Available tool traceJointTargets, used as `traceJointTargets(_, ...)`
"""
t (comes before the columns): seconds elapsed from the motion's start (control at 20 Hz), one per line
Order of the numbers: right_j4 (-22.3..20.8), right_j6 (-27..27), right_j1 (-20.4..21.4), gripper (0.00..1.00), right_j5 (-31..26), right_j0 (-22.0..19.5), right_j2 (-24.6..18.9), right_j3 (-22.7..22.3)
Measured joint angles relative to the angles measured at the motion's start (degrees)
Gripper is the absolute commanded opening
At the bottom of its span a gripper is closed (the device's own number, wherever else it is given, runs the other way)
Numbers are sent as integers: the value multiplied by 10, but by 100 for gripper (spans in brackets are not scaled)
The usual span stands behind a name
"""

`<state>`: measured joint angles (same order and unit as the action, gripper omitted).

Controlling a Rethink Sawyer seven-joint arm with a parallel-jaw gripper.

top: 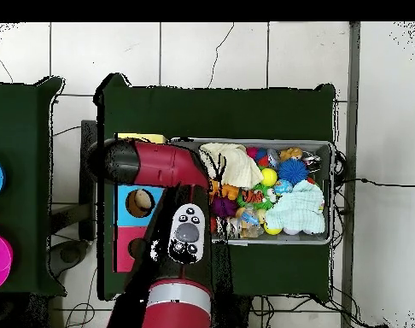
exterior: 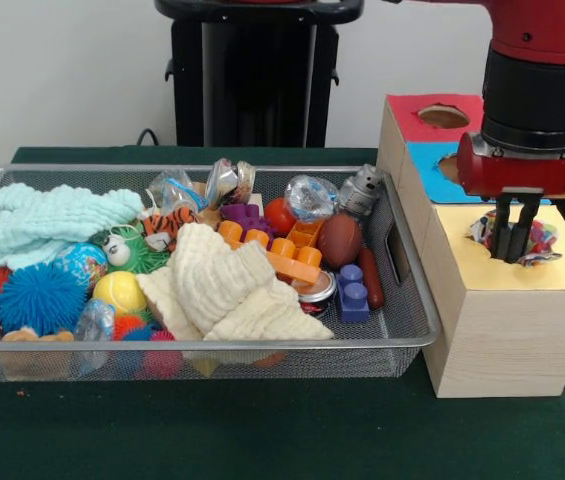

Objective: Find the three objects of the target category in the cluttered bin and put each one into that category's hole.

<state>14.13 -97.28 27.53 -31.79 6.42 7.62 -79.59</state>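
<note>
Front view has the gripper [exterior: 515, 243] poked down at the yellow box's hole [exterior: 509, 240], fingers close together pinching a crinkly wrapper [exterior: 539, 240], probably lined up to drop it in. Wire bin [exterior: 414, 320] sits just beside the sorting box [exterior: 507, 325].

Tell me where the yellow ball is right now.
In the front view the yellow ball lies in the left half of the wire bin, just right of the blue spiky ball and against the left edge of the cream cloth.
</note>
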Motion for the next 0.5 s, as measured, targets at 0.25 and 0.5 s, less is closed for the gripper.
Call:
traceJointTargets(0.25, 6, 0, -5, 0, -29, -7, -5, 13)
traceJointTargets(0.5, 6, 0, -19, 0, -85, -12, -5, 46)
